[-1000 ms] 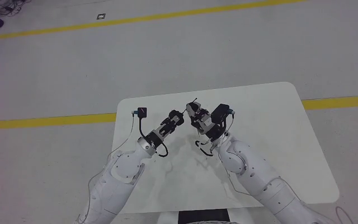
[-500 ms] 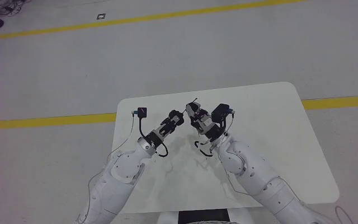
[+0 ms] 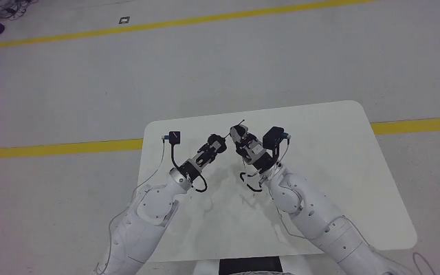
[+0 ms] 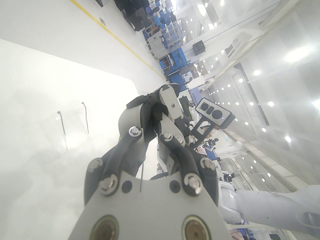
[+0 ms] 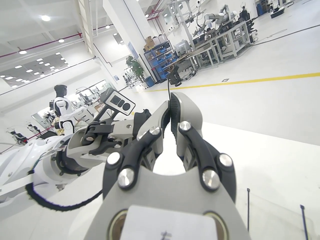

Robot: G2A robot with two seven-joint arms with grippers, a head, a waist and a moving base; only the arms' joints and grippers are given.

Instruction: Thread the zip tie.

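Both grippers meet tip to tip above the middle of the white table (image 3: 330, 144). My right gripper (image 5: 170, 104) is shut on a thin black zip tie (image 5: 169, 86), whose end sticks up past the fingertips. My left gripper (image 4: 147, 101) is shut too, with a thin black strand of the zip tie (image 4: 142, 176) running back between its fingers. In the top view the left gripper (image 3: 218, 141) and the right gripper (image 3: 235, 135) almost touch. From the right wrist view, the left gripper (image 5: 141, 117) sits close beside my right fingers.
Two spare black zip ties (image 4: 62, 126) (image 4: 86, 118) lie flat on the table below the grippers; they also show as spare ties (image 5: 248, 208) (image 5: 303, 217). The table's far edge and rounded corner (image 4: 132, 83) are near. A yellow floor line (image 3: 206, 20) runs beyond.
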